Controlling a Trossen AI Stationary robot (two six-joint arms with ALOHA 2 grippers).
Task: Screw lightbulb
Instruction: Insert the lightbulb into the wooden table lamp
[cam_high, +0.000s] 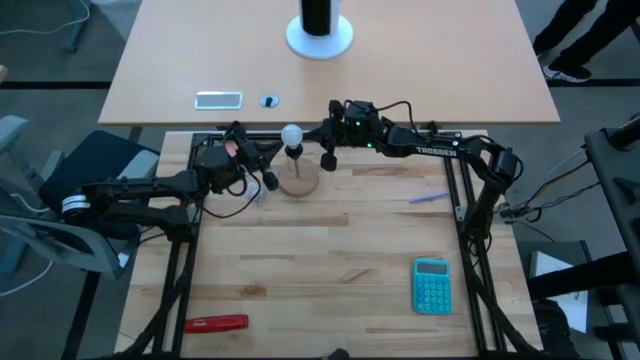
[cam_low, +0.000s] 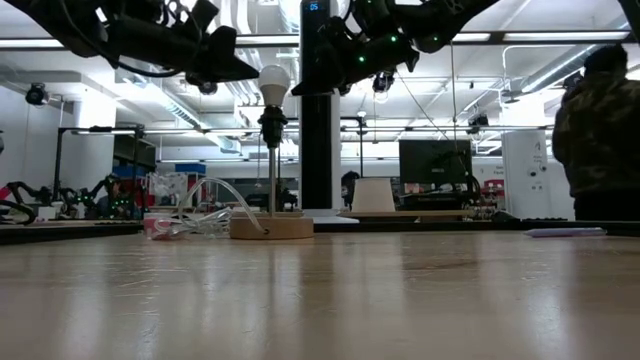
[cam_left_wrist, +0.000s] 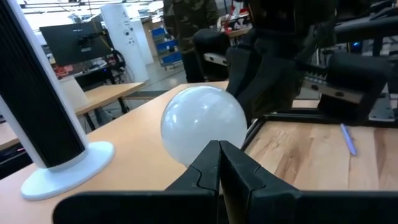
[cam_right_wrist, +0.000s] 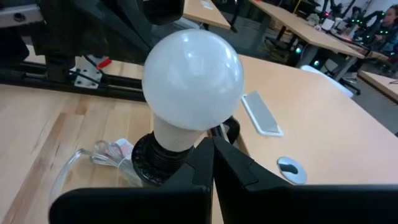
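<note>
Already round white lightbulb (cam_high: 291, 133) sits upright in black socket (cam_right_wrist: 151, 160) on thin post over round wooden base (cam_high: 298, 182), far side of tabletop (cam_high: 330, 270). Left hand (cam_high: 268, 180) and right hand (cam_high: 327, 160) flank it, both pinched closed, empty. Advice: spread fingers, grip globe lightly, twist on axis, base steady.

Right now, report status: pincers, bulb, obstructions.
Both pincers shut, left and right flanking the lamp, neither gripping. Lightbulb upright in the socket on the wooden base. Nothing blocking it.
</note>
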